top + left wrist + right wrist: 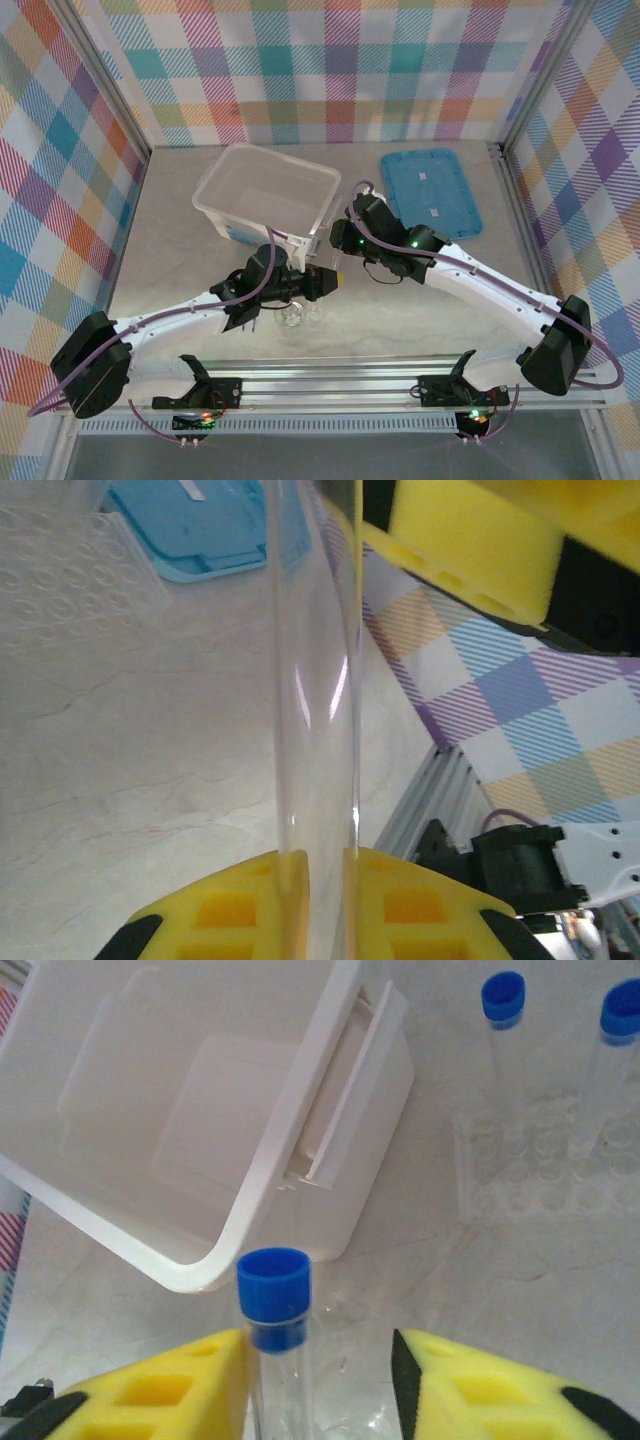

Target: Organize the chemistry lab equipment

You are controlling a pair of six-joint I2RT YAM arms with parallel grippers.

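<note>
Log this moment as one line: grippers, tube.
left gripper: shut on tube | right gripper: open, either side of tube's blue cap | rack: two capped tubes

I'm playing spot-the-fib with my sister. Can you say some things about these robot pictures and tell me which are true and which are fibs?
1. The left gripper is pinching a clear tube. True.
2. The blue lid is sitting on top of the plastic box. False: the lid lies flat on the table, to the right of the box, and the box is open.
3. Two blue-capped tubes stand in the clear rack. True.
4. The capped tube between the right gripper fingers has a red cap. False: its cap is blue, and the fingers stand apart around it.
</note>
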